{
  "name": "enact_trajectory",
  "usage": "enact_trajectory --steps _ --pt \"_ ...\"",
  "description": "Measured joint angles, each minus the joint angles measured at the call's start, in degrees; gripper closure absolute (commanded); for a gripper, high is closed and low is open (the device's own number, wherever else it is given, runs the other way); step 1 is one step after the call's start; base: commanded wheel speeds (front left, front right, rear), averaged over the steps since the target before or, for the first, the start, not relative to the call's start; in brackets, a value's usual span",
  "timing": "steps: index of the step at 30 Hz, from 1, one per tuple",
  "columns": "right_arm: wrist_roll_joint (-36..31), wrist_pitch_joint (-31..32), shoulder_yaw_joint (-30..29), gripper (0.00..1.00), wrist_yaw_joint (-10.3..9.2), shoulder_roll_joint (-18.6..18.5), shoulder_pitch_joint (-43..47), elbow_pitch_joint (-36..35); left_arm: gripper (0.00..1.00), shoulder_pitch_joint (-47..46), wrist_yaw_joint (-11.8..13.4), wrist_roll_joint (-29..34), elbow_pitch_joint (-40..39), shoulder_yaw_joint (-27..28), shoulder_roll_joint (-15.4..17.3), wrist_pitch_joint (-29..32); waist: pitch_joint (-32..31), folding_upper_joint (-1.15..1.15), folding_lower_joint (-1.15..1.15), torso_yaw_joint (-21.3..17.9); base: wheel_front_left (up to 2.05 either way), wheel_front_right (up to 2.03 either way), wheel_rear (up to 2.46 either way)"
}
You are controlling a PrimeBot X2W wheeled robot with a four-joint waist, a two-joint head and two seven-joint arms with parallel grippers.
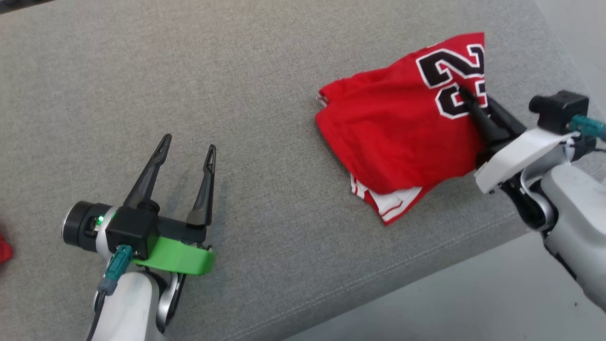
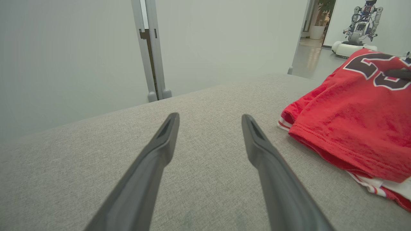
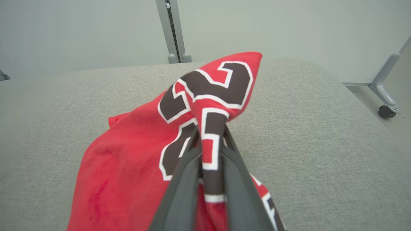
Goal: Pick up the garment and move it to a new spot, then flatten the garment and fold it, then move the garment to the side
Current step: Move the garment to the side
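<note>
The garment (image 1: 402,123) is a red jersey with black, white-edged numerals, folded into a thick bundle at the right of the grey cushioned surface (image 1: 236,94). White and red trim sticks out at its near edge. My right gripper (image 1: 466,97) is shut on a pinch of the numbered cloth, and in the right wrist view the garment (image 3: 128,160) rises into a peak between my fingers (image 3: 186,179). My left gripper (image 1: 188,142) stands open over bare fabric at the lower left, well apart from the jersey (image 2: 353,122).
The surface's front edge (image 1: 378,293) runs diagonally at the lower right, with pale floor (image 1: 450,308) beyond. A small red scrap (image 1: 4,248) shows at the far left edge. A grey partition post (image 2: 151,48) and another robot (image 2: 361,25) stand behind.
</note>
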Motion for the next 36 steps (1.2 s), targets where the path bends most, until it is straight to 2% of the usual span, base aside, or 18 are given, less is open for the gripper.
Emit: enact_trajectory --steps 5,14,20,29,30,31,36 --pt "0.5 0.0 0.4 1.00 0.00 -2.2 -8.7 4.9 0.00 -2.9 -0.1 0.7 -0.7 -1.0 0.5 0.0 3.4 0.00 0.00 0.2 0.00 0.00 0.00" --pt "-2.0 0.0 -5.6 1.00 0.00 -4.2 -19.1 13.6 0.00 -8.5 -0.3 1.5 -3.1 -4.4 2.2 0.5 10.1 0.00 0.00 1.0 0.00 0.00 0.00" --pt "-7.3 0.0 -8.6 1.00 0.00 -3.9 -21.1 18.2 0.00 -10.5 -0.5 1.6 -4.5 -6.1 2.9 0.8 13.8 0.00 0.01 1.8 0.00 0.00 0.00" --pt "-18.2 0.0 -18.9 1.00 0.01 -3.0 -22.1 22.7 0.00 -11.8 -0.5 1.6 -6.0 -7.6 3.4 0.8 16.2 0.00 0.00 4.5 0.00 0.00 0.00" --pt "-19.2 0.0 -20.6 0.57 0.01 -2.9 -22.3 23.1 0.00 -11.9 -0.4 1.6 -6.2 -7.6 3.4 0.7 16.4 0.00 0.00 4.9 0.00 0.00 0.00" --pt "-20.5 0.0 -22.0 0.00 0.01 -2.8 -22.6 24.0 0.00 -11.9 -0.4 1.6 -6.3 -7.7 3.3 0.7 16.5 0.00 0.00 5.3 0.00 0.00 0.00" --pt "-27.4 -0.1 -29.2 0.00 0.01 -1.4 -23.2 27.1 0.00 -11.9 0.3 1.2 -6.7 -7.6 3.0 0.3 17.0 0.00 0.00 7.3 0.00 0.00 0.00"
